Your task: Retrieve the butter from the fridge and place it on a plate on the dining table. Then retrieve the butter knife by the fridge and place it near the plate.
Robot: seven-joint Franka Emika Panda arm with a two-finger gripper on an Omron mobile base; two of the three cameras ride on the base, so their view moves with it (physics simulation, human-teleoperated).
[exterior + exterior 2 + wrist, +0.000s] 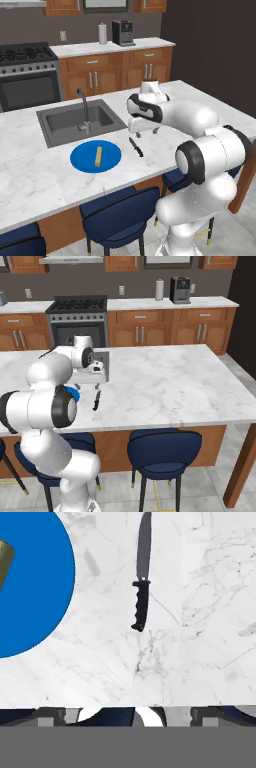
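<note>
**Supervisor:** Report the hand.

**Operator:** I read the two-finger gripper as spread wide and holding nothing. It hangs above the white grey-veined marble dining table, over the knife.

**Supervisor:** Where are the task items?

**Operator:** I see the pale yellow-tan rectangular butter stick lying on the flat round bright blue plate, in front of the inset grey sink. The slim black butter knife lies flat on the marble just beside the plate, not touching it.
</note>
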